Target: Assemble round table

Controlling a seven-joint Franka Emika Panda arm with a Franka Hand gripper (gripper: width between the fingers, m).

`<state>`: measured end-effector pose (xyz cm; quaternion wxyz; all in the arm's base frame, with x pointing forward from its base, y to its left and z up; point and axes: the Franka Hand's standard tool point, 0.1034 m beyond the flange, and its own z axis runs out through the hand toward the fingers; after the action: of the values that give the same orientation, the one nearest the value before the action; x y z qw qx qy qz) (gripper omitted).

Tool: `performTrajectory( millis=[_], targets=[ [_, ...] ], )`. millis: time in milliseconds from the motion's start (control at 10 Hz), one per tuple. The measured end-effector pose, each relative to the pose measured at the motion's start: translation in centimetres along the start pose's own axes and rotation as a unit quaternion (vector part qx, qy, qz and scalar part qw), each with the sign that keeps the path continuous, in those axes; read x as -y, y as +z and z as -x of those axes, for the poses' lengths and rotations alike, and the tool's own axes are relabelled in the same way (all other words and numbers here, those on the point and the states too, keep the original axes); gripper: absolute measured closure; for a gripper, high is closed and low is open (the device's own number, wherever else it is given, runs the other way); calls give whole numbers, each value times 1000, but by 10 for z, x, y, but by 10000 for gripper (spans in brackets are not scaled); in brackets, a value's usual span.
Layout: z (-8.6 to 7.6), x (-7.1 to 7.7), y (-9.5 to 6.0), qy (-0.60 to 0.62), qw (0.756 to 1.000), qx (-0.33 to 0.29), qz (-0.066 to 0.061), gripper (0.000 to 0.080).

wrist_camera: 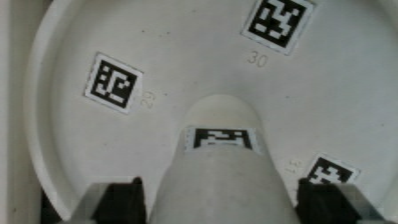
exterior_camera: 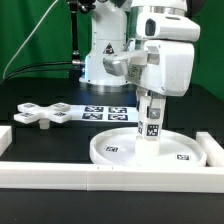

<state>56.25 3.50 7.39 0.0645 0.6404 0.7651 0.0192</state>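
The large rimmed round disc lies flat on the black table near the front border bar. The short thick cylinder post, white with square tags, stands upright over the disc's middle. My gripper is shut on the post from above. In the wrist view the post runs between the two dark fingers, with its far end against the disc. The four-armed cross piece lies on the table at the exterior view's left, apart from the gripper.
The marker board lies flat behind the disc. Long white border bars run along the front and the exterior view's right. The robot's base stands at the back before a green curtain.
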Motion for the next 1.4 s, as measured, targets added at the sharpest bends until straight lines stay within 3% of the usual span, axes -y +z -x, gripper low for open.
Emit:
performTrajectory(
  millis=[400,600,800,1200,1400],
  targets=[
    [1,1,0,69,998,0,-2,387],
    [0,5,1,208,978,8,-27,387],
    [0,6,2,328,943,17,-59,387],
    [-2,6,2,480,875,20,-62,387],
    [-4,7,2,594,802,17,-68,387]
  ],
)
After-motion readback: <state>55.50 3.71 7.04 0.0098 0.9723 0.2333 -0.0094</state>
